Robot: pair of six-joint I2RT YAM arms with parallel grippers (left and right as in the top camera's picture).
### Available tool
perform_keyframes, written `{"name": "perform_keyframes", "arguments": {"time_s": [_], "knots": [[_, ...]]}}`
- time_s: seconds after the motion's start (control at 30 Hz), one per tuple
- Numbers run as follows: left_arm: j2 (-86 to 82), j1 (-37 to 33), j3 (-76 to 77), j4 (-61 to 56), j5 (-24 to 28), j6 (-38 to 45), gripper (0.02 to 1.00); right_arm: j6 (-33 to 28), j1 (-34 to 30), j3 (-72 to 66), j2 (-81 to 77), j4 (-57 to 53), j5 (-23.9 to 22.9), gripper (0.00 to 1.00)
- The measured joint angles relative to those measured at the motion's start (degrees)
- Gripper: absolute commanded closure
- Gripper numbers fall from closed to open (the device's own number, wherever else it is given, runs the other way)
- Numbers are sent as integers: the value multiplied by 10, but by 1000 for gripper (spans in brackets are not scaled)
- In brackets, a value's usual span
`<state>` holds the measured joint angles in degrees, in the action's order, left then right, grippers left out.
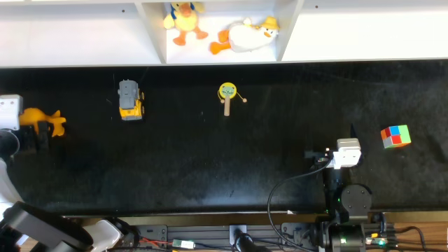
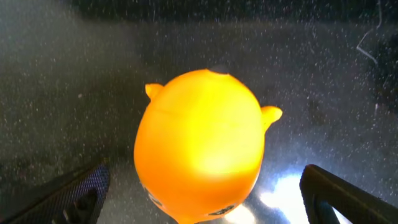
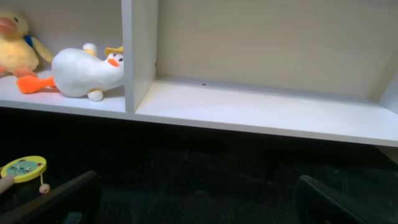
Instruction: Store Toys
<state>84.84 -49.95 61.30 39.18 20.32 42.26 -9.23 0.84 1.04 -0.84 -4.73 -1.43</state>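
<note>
**Orange toy at the desk's left edge, left tool astride it**

Black desk (image 1: 210, 168), speckled surface, with a white shelf (image 1: 77, 42) along its far edge.

1. Orange toy (image 1: 46, 119) (image 2: 202, 146): rounded body with small nubs at its sides, lying on the desk at the left edge.
2. Left tool (image 1: 36, 134) (image 2: 204, 194): fingers spread wide, one on each side of the orange toy. The wrist view shows a gap on both sides, so nothing is gripped.
3. Toy truck (image 1: 130, 100): yellow and grey, on the desk near the far edge, left of the middle.
4. Yellow plush duck (image 1: 184, 19) (image 3: 13, 40): orange feet, in the shelf's middle compartment, on its left side.
5. Rattle drum (image 1: 228, 94) (image 3: 23, 168): yellow-green disc on a wooden handle, on the desk near the far edge, about the middle.
6. White plush duck (image 1: 246, 35) (image 3: 87, 71): orange bill and feet, lying on its side in the same compartment, just beside the yellow one.
7. Right tool (image 3: 202, 205): fingers spread wide, holding nothing, above the desk's right half and facing the shelf.
8. Colour cube (image 1: 395, 136): on the desk near the right edge, well apart from the other toys.
</note>
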Motion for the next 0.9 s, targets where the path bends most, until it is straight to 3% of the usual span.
{"name": "perform_keyframes", "arguments": {"time_s": [0.17, 0.27, 0.37, 0.4, 0.43, 0.5, 0.6, 0.7, 0.9], "knots": [[0, 0, 0, 0, -6, 0, 25, 0, 0, 0, 0, 0, 0, 5], [0, 0, 0, -5, -9, 2, 130, 0, 0, 0, 0, 0, 0, 5], [2, 0, 0, -16, -10, 2, 152, 0, 0, 0, 0, 0, 0, 5], [5, 0, 0, -19, -11, 2, 224, 0, 0, 0, 0, 0, 0, 7], [7, 0, 0, -21, -11, 2, 408, 1, 0, 0, 0, 0, 0, 5], [12, 0, 0, -24, -11, 3, 617, 0, 0, 0, 0, 0, 0, 5], [15, 0, 0, -26, -11, 4, 862, 1, 0, 0, 0, 0, 0, 5], [16, 0, 0, -28, -10, 6, 956, 1, 0, 0, 0, 0, 0, 7], [16, 0, 0, -28, 7, 0, 982, 0, 0, 0, 0, 0, 0, 5]]}}
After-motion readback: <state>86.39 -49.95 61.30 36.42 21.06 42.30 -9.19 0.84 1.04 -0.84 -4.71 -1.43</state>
